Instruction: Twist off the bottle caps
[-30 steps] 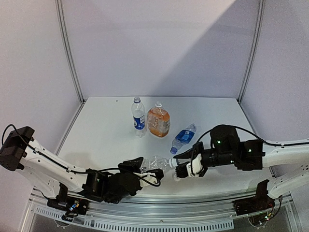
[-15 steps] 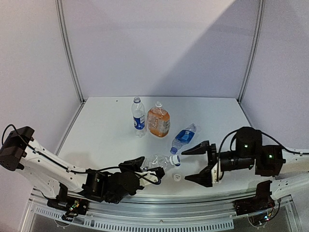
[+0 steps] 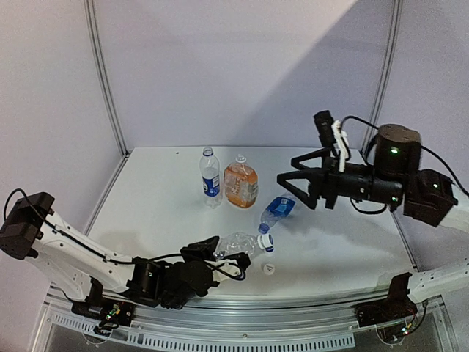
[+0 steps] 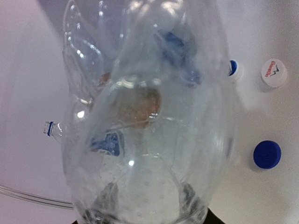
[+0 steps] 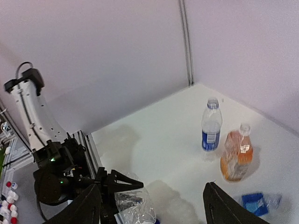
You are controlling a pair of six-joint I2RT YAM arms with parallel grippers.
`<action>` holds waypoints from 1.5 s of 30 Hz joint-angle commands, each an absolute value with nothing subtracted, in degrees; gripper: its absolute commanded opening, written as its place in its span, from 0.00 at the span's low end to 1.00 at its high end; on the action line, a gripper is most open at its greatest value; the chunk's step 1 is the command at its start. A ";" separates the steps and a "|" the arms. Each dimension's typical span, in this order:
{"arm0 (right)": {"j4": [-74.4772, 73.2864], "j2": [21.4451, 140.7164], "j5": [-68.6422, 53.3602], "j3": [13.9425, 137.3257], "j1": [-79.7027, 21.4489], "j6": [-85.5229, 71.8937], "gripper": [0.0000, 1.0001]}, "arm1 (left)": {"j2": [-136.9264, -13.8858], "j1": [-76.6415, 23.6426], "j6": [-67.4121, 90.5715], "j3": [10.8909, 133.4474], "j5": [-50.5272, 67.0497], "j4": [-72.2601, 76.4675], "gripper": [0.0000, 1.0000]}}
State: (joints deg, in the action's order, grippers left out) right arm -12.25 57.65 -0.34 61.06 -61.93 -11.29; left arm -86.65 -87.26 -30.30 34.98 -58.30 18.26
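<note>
Nearest me, the left gripper (image 3: 226, 258) has its fingers clamped round the clear bottle (image 3: 238, 244). The bottle lies on its side with its neck pointing away from those fingers. Just past the neck, beyond the left fingertips, a white cap (image 3: 269, 268) sits loose on the table (image 3: 161, 213). The left wrist view also shows a blue cap (image 4: 267, 154) lying loose, nearer the fingers than the white one. To my eye this bottle's cap is still on and that step is not done.

Further back, the right gripper (image 3: 287, 169) hangs high in the air, fingers spread wide with nothing between them. The blue-labelled bottle (image 3: 278, 207) lies on its side below its fingertips. Ahead of those fingertips stand the orange bottle (image 3: 240, 185) and the tall bottle (image 3: 210, 177), well apart from both grippers.

Next, I'd expect the left fingers to keep hold of the clear bottle. Then one arm would steady a bottle while the other takes hold of its small cap squarely and twists. I can't tell for sure which other bottles are still capped, though the orange one seems to have a white top.

A second ago the right fingers were closed at the clear bottle's neck, down low. Half a second ago they had opened and drawn back, with the white cap already on the table. Now they have risen and swung further back, while the left hold has not changed.
</note>
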 commanded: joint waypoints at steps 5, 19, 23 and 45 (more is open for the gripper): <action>-21.30 70.11 -29.68 57.37 -47.82 -43.77 0.70 | -88.52 -88.07 -31.73 35.46 -60.28 20.64 0.26; -9.24 77.45 -44.18 50.87 -47.81 -53.62 0.63 | -87.85 -88.07 -31.43 35.33 -60.07 20.74 0.26; -7.94 76.83 -45.76 49.51 -47.76 -54.45 0.57 | -87.88 -88.07 -31.32 35.33 -59.95 20.66 0.26; -10.56 75.15 -46.87 49.04 -50.02 -53.92 0.49 | -87.76 -88.07 -30.79 35.47 -60.07 20.22 0.26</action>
